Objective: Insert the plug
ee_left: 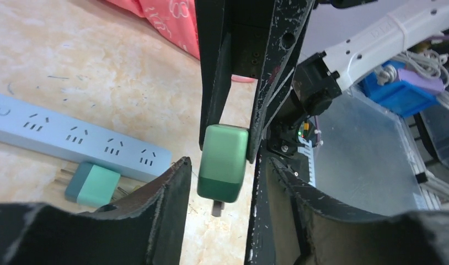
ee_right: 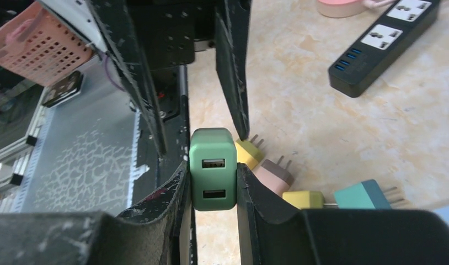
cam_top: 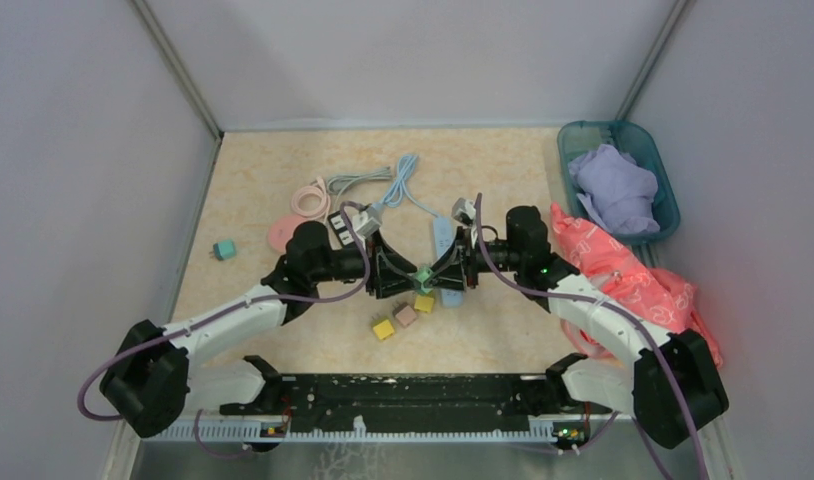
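Observation:
A green two-port plug (cam_top: 421,273) hangs above the table between both arms. My right gripper (ee_right: 213,179) is shut on it, fingers pressed to its two sides, the USB face toward the camera. In the left wrist view the plug (ee_left: 223,163) hangs prongs down. My left gripper (ee_left: 222,168) stands open around it, with a gap showing on the left side. A light blue power strip (ee_left: 73,141) lies on the table just beyond, under the right gripper (cam_top: 438,270) in the top view.
Loose plugs lie under the grippers: yellow (ee_right: 250,152), pink (ee_right: 274,175), another yellow (ee_right: 305,199) and teal (ee_right: 363,194). A black power strip (ee_right: 382,41) lies farther out. A teal basket (cam_top: 648,160) of purple cloth and a pink cloth (cam_top: 628,280) are on the right.

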You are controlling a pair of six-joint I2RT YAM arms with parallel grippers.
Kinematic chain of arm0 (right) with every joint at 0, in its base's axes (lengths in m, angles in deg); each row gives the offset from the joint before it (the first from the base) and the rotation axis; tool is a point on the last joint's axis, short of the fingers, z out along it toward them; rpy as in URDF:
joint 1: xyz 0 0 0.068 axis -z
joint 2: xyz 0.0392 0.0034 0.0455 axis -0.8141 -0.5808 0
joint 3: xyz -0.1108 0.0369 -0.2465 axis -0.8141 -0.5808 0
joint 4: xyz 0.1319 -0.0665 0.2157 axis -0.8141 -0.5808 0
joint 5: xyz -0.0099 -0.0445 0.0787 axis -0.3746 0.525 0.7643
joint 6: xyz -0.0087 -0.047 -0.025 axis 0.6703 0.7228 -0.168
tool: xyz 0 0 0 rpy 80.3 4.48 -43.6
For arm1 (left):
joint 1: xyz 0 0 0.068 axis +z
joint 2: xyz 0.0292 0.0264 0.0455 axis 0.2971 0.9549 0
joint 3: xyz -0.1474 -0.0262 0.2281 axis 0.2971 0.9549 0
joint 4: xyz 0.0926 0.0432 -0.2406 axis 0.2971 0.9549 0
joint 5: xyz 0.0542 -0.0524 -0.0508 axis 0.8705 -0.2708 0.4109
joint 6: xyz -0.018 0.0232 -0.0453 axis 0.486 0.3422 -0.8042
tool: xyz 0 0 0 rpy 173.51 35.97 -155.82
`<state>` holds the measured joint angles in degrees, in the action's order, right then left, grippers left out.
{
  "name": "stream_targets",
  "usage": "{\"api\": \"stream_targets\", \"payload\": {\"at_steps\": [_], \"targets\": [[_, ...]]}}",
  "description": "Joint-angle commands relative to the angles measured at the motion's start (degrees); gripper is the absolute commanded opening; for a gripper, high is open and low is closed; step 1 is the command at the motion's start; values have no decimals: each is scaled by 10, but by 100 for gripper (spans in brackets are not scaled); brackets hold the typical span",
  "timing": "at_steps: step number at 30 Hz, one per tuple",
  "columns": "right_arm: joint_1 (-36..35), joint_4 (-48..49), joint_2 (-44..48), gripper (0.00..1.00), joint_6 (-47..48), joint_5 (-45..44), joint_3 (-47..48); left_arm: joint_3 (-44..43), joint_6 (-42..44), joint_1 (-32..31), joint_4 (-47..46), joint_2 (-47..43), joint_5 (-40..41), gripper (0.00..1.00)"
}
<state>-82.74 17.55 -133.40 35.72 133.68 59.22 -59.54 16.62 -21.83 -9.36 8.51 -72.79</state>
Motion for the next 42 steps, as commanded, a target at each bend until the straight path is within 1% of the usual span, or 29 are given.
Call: {"api": "stream_targets", "payload": {"at_steps": [1, 6, 11, 19, 23, 27, 31, 37, 42], "targets": [[0, -24, 29, 0, 22, -75, 33, -6, 11, 1, 14, -30, 77, 62], [0, -80, 43, 0, 16, -187, 44, -8, -8, -1, 48, -37, 152, 67], [0, -136, 51, 0, 6, -329, 53, -11, -55, -7, 65, -20, 221, 68], [0, -186, 20, 0, -39, -490, 81, -44, -119, -35, 81, 54, 270, 68], [0, -207, 2, 0, -51, -527, 99, -64, -134, -58, 80, 88, 284, 67], [-1, -205, -2, 0, -55, -550, 101, -84, -150, -76, 76, 123, 286, 66], [-1, -206, 0, 0, -55, -577, 103, -101, -177, -85, 75, 166, 281, 61], [-1, -210, -7, 0, -57, -593, 110, -127, -201, -97, 76, 229, 269, 53], [-3, -216, -14, 0, -62, -606, 117, -141, -220, -104, 89, 262, 278, 49]]}}
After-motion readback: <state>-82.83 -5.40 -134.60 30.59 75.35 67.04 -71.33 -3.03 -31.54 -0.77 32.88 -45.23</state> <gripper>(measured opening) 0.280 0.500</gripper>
